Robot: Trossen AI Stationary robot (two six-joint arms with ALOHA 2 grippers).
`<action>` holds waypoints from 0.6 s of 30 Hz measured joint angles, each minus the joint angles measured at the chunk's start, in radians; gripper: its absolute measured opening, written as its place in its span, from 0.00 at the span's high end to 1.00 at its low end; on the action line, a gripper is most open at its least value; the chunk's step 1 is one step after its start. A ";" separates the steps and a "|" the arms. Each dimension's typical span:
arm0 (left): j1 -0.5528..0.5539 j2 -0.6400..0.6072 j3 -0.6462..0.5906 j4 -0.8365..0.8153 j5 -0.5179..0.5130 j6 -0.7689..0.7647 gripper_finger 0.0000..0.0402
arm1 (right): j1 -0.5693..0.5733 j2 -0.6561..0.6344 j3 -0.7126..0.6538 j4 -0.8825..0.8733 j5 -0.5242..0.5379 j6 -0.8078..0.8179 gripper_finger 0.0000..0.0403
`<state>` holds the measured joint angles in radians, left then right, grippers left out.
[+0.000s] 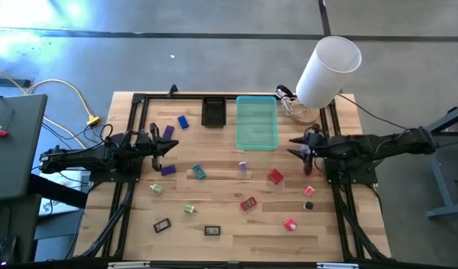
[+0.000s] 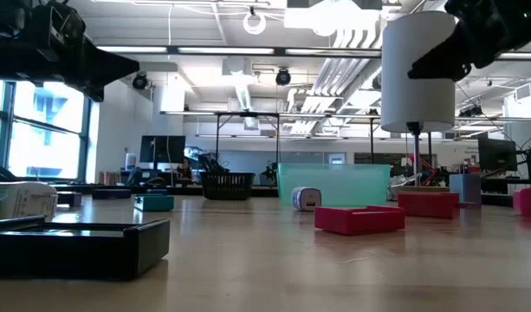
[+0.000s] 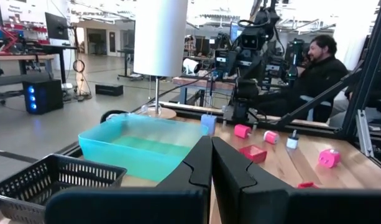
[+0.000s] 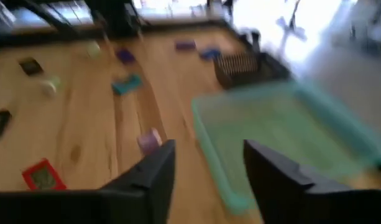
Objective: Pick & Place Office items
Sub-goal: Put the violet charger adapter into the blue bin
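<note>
Several small office items lie scattered on the wooden table: a blue piece (image 1: 183,122), purple pieces (image 1: 168,169), a teal piece (image 1: 199,172), red pieces (image 1: 276,176) (image 1: 248,203), pink pieces (image 1: 290,223), green pieces (image 1: 189,209) and black pieces (image 1: 211,231). My left gripper (image 1: 171,146) hovers at the table's left, shut and holding nothing; its fingers meet in the left wrist view (image 3: 211,155). My right gripper (image 1: 297,146) hangs above the table's right side near the teal tray (image 1: 256,122). It is open (image 4: 209,165), with nothing between its fingers.
A small black tray (image 1: 214,112) stands at the far edge, left of the teal tray. A white cylindrical lamp (image 1: 329,71) rises at the far right corner. A black frame (image 1: 139,101) runs around the table. A person (image 3: 317,65) sits beyond the table's right side.
</note>
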<state>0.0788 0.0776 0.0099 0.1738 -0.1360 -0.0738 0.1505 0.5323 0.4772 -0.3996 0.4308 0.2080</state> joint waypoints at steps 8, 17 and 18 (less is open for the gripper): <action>0.000 0.001 0.000 0.028 0.000 -0.017 0.98 | -0.051 0.163 0.306 -0.482 -0.022 0.418 0.29; -0.001 0.045 0.000 0.026 0.000 -0.089 0.76 | -0.155 0.265 0.423 -0.671 -0.187 0.667 0.29; -0.001 0.053 0.000 0.027 0.000 -0.089 0.73 | -0.172 0.277 0.422 -0.685 -0.238 0.687 0.29</action>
<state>0.0776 0.1311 0.0098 0.2010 -0.1356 -0.1624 -0.0210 0.8097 0.8996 -1.0846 0.1929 0.8950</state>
